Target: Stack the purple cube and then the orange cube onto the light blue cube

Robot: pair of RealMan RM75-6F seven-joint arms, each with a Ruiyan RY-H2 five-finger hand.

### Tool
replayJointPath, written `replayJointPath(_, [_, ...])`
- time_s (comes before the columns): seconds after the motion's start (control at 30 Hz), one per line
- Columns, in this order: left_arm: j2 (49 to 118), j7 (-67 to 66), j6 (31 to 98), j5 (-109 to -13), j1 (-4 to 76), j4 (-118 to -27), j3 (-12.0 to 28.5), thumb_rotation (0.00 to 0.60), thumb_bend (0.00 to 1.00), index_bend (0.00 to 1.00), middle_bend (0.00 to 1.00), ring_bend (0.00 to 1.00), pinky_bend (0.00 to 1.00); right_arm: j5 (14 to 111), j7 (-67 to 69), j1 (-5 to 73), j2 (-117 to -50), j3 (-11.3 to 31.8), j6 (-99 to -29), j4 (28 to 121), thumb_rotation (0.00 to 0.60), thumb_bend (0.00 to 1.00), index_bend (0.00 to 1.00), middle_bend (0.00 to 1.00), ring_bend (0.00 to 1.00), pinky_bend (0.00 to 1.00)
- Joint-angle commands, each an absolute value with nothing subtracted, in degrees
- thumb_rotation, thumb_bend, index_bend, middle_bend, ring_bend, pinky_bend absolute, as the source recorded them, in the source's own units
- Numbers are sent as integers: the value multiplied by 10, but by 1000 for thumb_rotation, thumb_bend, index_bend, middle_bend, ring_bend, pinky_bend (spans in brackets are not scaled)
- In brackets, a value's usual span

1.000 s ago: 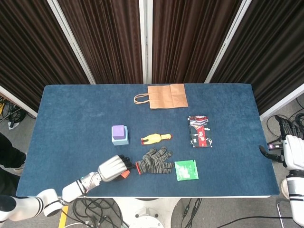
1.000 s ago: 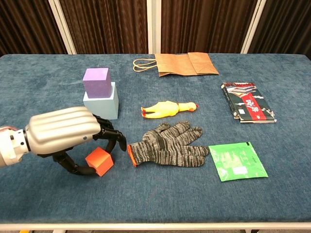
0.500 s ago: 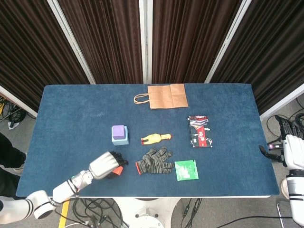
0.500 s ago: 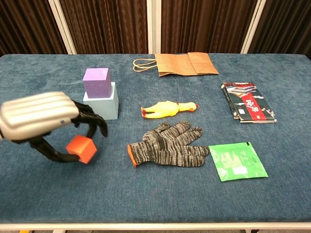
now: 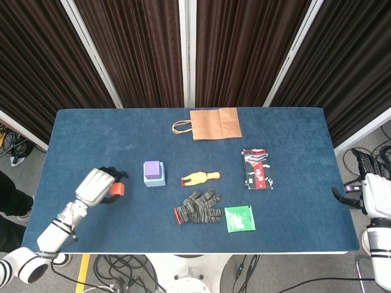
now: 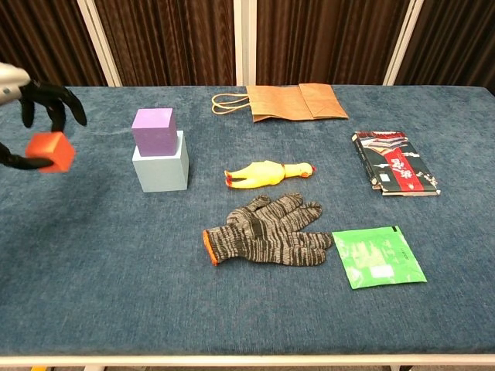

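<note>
The purple cube [image 5: 151, 168] [image 6: 153, 130] sits on top of the light blue cube [image 5: 155, 180] [image 6: 162, 169] at the table's left middle. My left hand [image 5: 98, 186] [image 6: 31, 104] holds the orange cube [image 5: 117, 190] [image 6: 50, 151] in the air, left of the stack and apart from it. In the chest view that hand is cut off by the left edge. My right hand [image 5: 371, 189] hangs off the table's right side, away from every cube; its fingers are too small to read.
A knit glove [image 5: 199, 207] [image 6: 265, 231] and a yellow rubber chicken [image 5: 200, 177] [image 6: 267, 173] lie right of the stack. Further right are a green packet [image 5: 239, 218] [image 6: 377, 256] and a book [image 5: 256, 168] [image 6: 395, 172]. A paper bag [image 5: 211, 124] [image 6: 288, 101] lies at the back.
My left hand lifted the orange cube from beside the glove and carried it up and to the left, level with the stack. The right hand stayed put.
</note>
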State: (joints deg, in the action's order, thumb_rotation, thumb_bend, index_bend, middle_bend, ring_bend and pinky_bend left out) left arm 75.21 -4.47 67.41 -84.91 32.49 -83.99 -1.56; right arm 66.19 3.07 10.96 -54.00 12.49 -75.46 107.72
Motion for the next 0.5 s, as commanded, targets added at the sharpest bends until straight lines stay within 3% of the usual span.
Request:
replayJointPath(0.03, [727, -83, 655, -801, 322, -877, 15, 600, 302, 401, 627, 397, 494, 663, 30, 110, -540, 124, -755, 1078, 600, 156, 21, 70, 0, 0])
replayJointPath(0.5, [728, -197, 585, -630, 394, -983, 113, 600, 302, 400, 628, 399, 493, 665, 25, 111, -542, 124, -755, 1080, 600, 157, 20, 70, 0, 0])
